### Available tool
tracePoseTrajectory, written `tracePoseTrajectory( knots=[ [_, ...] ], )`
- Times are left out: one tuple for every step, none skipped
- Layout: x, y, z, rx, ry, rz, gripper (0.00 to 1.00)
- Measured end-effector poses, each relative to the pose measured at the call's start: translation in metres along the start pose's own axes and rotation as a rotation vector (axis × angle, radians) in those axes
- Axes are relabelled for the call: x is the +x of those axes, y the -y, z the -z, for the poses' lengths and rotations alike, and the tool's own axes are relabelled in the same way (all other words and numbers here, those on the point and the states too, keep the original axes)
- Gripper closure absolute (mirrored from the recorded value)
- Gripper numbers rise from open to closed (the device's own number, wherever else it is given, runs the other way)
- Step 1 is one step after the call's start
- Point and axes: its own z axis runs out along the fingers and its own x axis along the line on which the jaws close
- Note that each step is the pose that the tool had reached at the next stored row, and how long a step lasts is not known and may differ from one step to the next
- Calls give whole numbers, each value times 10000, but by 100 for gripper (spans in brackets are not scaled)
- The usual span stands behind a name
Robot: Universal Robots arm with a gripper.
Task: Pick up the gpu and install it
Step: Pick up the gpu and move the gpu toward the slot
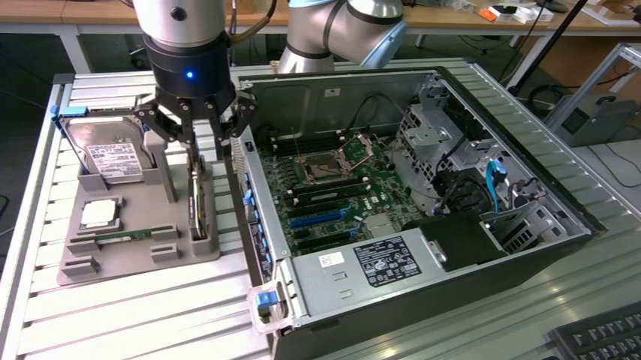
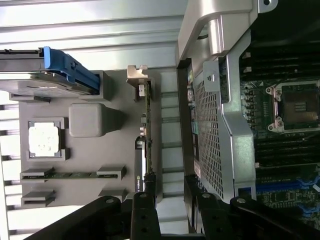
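My jaws are part open and hold nothing. I, the gripper [image 1: 197, 139], hang above the gpu [image 1: 197, 201], apart from it.

The gpu stands on edge in a slot of the grey holder tray [image 1: 130, 259], on the exterior view's left of the open computer case [image 1: 561, 202]. In the wrist view it [image 2: 146, 135] is a thin line, with its silvery bracket [image 2: 137, 75] at the end away from my gripper [image 2: 172, 210].

I judge the card light and stiff but fragile. Its faces carry parts that pressure could crack, and its bottom contacts should not scrape. The safest hold looks to be across the two flat faces, near the upper edge and about mid-length, so it does not swing. In the wrist view the card's line runs toward one of my fingers [image 2: 142, 215], not the middle of the gap, so I seem a little off-centre.

Room is tight on the case side. The perforated case wall [image 2: 210, 135] stands just beside the tray, and its metal rim has hard edges. The hard drive [image 1: 108, 157] sits on the other side, farther off. Straight above the card the space is free.
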Motion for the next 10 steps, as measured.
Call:
tracePoseTrajectory(
  knots=[
    [0, 0, -5, 0, 1, 0, 64],
    [0, 0, -9, 0, -1, 0, 64],
    [1, 1, -13, 0, 0, 0, 64],
    [1, 1, -19, 0, 0, 1, 64],
    [1, 1, -23, 0, 0, 1, 64],
    [2, 1, -29, 0, 0, 0, 64],
    [2, 2, -33, 0, 0, 0, 64],
    [3, 2, -37, 0, 0, 0, 64],
    [3, 2, -42, 1, 0, 0, 64],
    [4, 2, -49, 1, -1, 1, 64]
  ],
)
